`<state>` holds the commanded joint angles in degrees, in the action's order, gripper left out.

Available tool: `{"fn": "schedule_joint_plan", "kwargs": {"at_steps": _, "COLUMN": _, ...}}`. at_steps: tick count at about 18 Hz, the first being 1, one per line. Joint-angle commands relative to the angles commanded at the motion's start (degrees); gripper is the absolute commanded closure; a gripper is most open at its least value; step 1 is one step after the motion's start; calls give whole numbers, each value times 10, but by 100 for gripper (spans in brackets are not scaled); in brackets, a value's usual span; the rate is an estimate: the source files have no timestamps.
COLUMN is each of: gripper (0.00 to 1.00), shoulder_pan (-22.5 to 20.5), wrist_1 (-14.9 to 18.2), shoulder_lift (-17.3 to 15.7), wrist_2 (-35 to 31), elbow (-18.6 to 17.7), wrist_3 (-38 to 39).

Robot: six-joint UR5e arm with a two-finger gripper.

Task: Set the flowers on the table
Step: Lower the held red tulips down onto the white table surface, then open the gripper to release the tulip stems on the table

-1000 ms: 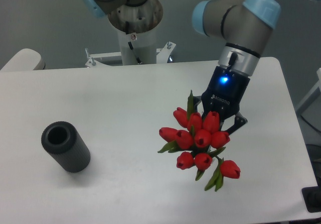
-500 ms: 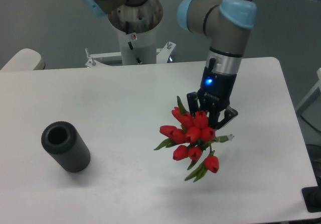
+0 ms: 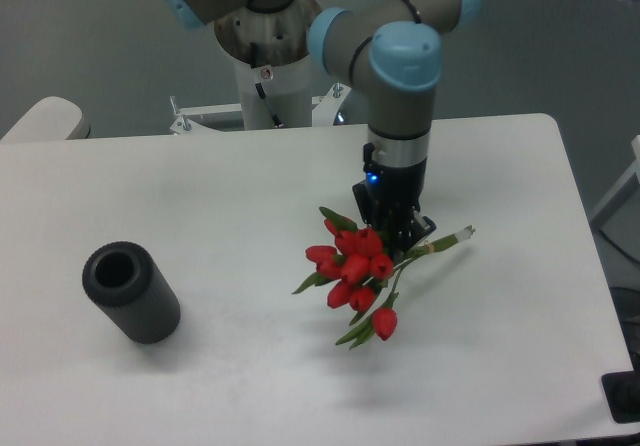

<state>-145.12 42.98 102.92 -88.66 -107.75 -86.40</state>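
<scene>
The flowers, a bunch of red tulip buds with green leaves, hang low over the white table right of its middle. Their green stems stick out to the right, nearly level. My gripper points down at a slant and is shut on the flowers where the stems meet the buds. The fingers are partly hidden behind the buds. The lowest bud looks close to the tabletop; whether it touches I cannot tell.
A black ribbed cylinder stands at the left front of the table, its open end facing up. The robot base stands behind the far edge. A dark object sits by the table's front right corner.
The arm has swung left and lowered, carrying the flowers with it. The bunch has tilted from bud-forward to nearly flat, stems now pointing right.
</scene>
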Motion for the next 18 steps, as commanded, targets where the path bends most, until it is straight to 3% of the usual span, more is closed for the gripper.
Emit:
{"fn": "schedule_joint_plan", "kwargs": {"at_steps": 4, "gripper": 68, "shoulder_pan": 40, "wrist_1": -3, "shoulder_lift": 18, "wrist_2": -63, "elbow": -15, "wrist_3": 4}}
{"fn": "schedule_joint_plan", "kwargs": {"at_steps": 13, "gripper": 64, "shoulder_pan": 67, "wrist_1": -4, "shoulder_lift": 47, "wrist_2": -68, "elbow": -27, "wrist_3": 1}}
{"fn": "schedule_joint_plan", "kwargs": {"at_steps": 14, "gripper": 58, "shoulder_pan": 68, "wrist_1": -4, "shoulder_lift": 50, "wrist_2": -68, "elbow": -26, "wrist_3": 2}}
{"fn": "schedule_joint_plan", "kwargs": {"at_steps": 16, "gripper": 25, "shoulder_pan": 69, "wrist_1": -5, "shoulder_lift": 51, "wrist_2": -68, "elbow": -17, "wrist_3": 2}}
{"fn": "schedule_joint_plan", "kwargs": {"at_steps": 18, "gripper": 2, "shoulder_pan": 69, "wrist_1": -4, "shoulder_lift": 50, "wrist_2": -66, "elbow": -2, "wrist_3": 3}}
